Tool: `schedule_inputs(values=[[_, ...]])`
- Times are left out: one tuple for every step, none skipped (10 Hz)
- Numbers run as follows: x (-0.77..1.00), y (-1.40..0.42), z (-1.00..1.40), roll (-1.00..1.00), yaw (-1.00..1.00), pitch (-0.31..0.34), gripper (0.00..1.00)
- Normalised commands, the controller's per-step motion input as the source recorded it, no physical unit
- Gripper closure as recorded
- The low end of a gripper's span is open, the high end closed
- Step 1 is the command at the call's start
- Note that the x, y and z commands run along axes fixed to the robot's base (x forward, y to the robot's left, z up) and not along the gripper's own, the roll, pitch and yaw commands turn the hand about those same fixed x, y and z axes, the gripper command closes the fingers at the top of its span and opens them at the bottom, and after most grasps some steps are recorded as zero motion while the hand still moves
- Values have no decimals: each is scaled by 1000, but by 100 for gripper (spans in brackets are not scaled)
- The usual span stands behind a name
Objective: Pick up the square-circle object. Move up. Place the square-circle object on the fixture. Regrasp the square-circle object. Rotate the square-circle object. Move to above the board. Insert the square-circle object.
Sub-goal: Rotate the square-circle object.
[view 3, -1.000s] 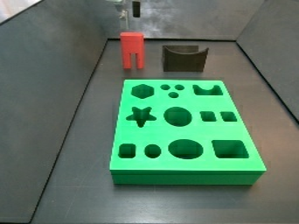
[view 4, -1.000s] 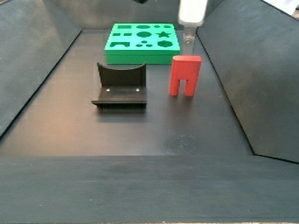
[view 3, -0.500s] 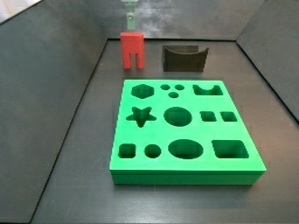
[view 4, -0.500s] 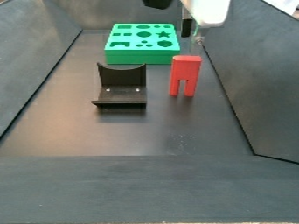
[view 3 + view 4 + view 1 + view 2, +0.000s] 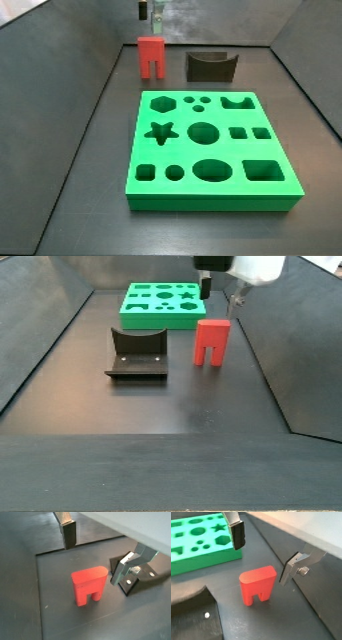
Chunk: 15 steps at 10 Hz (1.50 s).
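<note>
A robot test cell, this; dark walled floor (image 5: 160, 406), a green board (image 5: 211, 150) of shaped holes, the gripper (image 5: 264, 552) hanging open above.

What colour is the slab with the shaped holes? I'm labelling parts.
Bright green; the board shows best in a side view.

Gripper (image 5: 222, 289) cut off by top edge in both side views; fingers still showed, clearly open. Board (image 5: 198, 539) cut off at picture edge in a wrist view. Fixture (image 5: 138, 577) partly hidden behind silver finger (image 5: 131, 565); only corner showed.
</note>
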Motion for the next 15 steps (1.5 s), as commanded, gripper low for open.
schedule_inputs(values=[[31, 2, -23, 0, 1000, 9, 0], [31, 2, -23, 0, 1000, 10, 0], [31, 2, -23, 1, 1000, 10, 0], [31, 2, -22, 1, 1000, 11, 0], [31, 2, -22, 1, 1000, 12, 0], [31, 2, -22, 1, 1000, 13, 0], [31, 1, -21, 1, 1000, 14, 0], [31, 1, -21, 1, 1000, 16, 0], [31, 1, -20, 1, 1000, 18, 0], [31, 1, -20, 1, 1000, 20, 0], [32, 1, -20, 2, 1000, 23, 0], [32, 1, -19, 2, 1000, 25, 0], [32, 1, -18, 3, 1000, 34, 0], [32, 1, -17, 3, 960, 38, 0], [33, 1, -16, 3, 620, 38, 0]])
